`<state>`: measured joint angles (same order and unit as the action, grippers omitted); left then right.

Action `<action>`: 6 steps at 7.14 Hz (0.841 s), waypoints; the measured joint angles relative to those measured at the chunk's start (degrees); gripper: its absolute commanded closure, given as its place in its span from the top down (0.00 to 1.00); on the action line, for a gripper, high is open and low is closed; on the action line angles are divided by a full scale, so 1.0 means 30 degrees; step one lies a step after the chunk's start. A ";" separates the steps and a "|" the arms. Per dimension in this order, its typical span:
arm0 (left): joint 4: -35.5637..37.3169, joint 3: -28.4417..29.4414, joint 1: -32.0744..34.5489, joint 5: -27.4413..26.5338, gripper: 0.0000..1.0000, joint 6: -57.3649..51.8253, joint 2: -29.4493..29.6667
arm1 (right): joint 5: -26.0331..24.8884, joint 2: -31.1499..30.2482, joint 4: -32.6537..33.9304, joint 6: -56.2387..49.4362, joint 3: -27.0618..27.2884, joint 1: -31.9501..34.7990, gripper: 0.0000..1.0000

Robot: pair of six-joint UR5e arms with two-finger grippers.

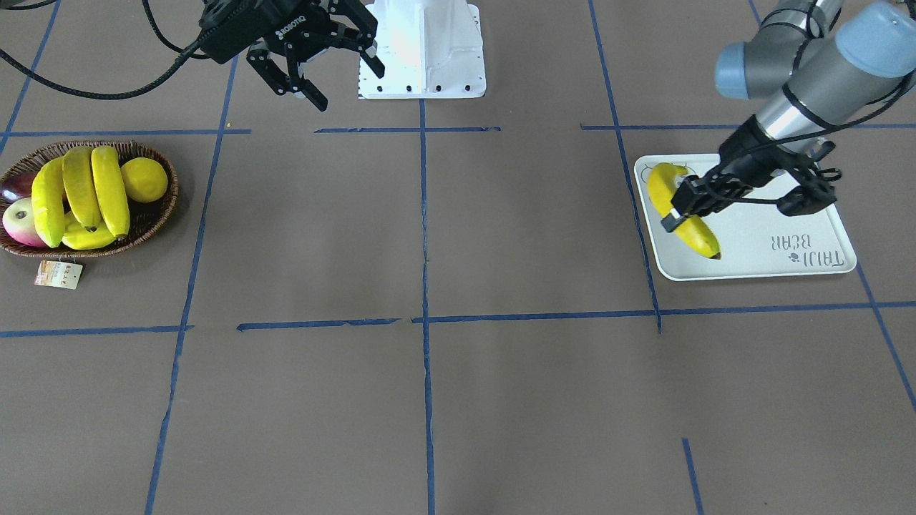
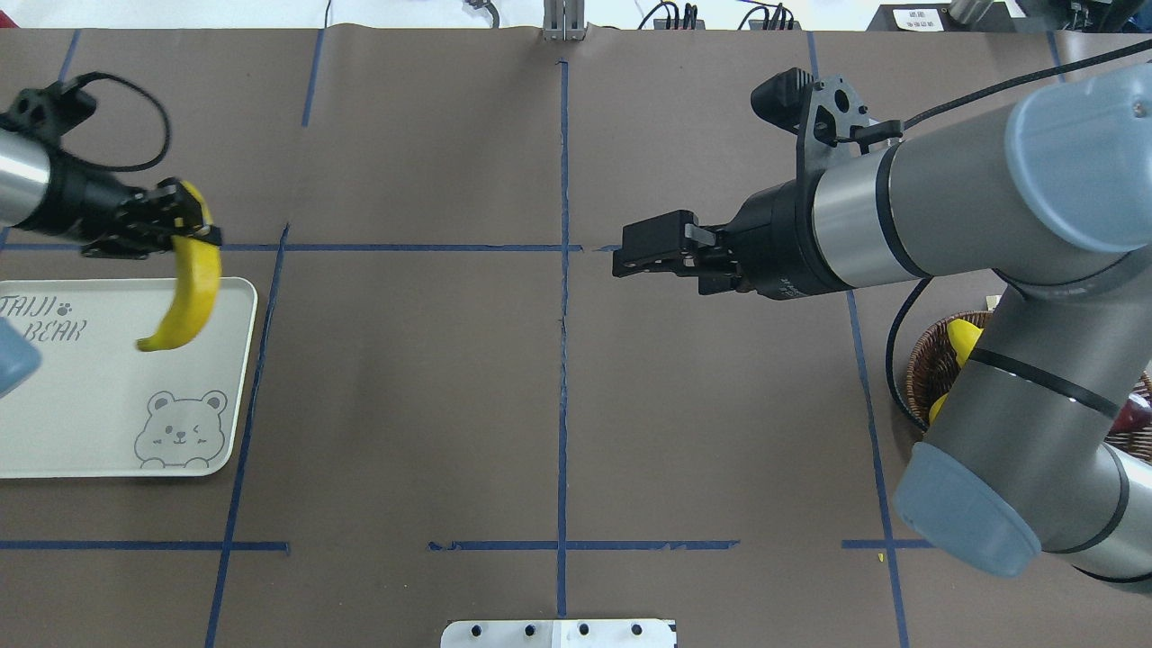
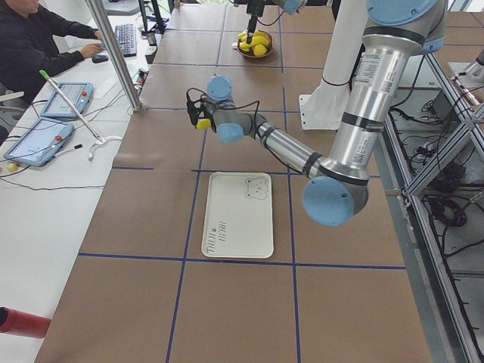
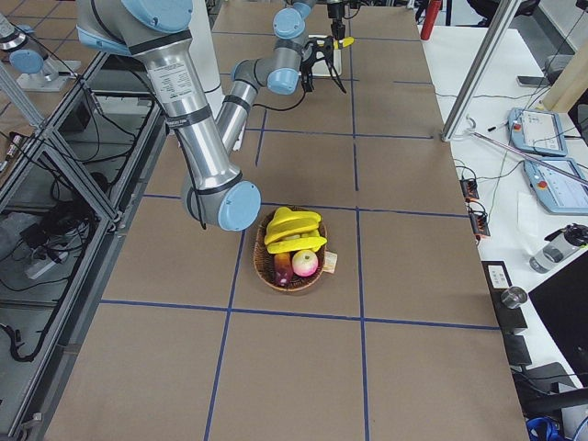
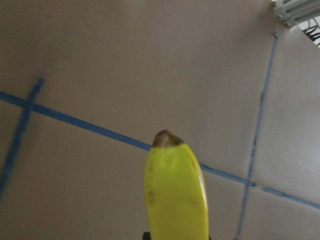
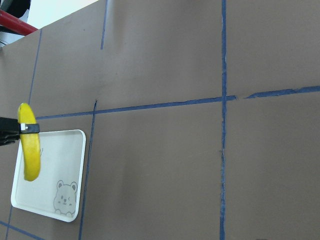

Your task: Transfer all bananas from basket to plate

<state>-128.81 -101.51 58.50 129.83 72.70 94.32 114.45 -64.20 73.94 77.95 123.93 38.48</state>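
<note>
Counter (image 1: 501,400): brown surface marked with blue tape lines.
Plate (image 2: 81,441): lies flat at the robot's left end.
Basket (image 1: 154,227): stands at the right end, well apart from the plate. It holds three bananas (image 1: 79,186) side by side, a lemon (image 1: 144,179) and an apple (image 1: 18,222).
Right gripper (image 1: 343,79): raised over the counter, jaws spread wide, nothing between them.
Left gripper (image 1: 680,211): jaws clamped across a fourth banana (image 2: 191,297), which hangs in the air over the plate's edge, dark tip down.
</note>
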 measured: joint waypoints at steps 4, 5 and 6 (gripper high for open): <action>-0.0098 0.2463 0.1694 -0.0116 0.00 -0.5389 -0.3727 | -0.0086 -0.0399 0.0035 -0.0009 -0.0156 0.0621 1.00; -0.0182 0.2950 0.1715 -0.0399 0.00 -0.5626 -0.3938 | -0.0107 -0.0414 0.0038 -0.0012 -0.0200 0.0646 1.00; -0.0334 0.3485 0.1708 -0.0893 0.00 -0.5757 -0.4031 | -0.0117 -0.0421 0.0030 -0.0005 -0.0247 0.0647 1.00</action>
<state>-129.81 -91.06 63.63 127.15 55.43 82.23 114.10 -65.46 74.03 77.93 123.19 40.42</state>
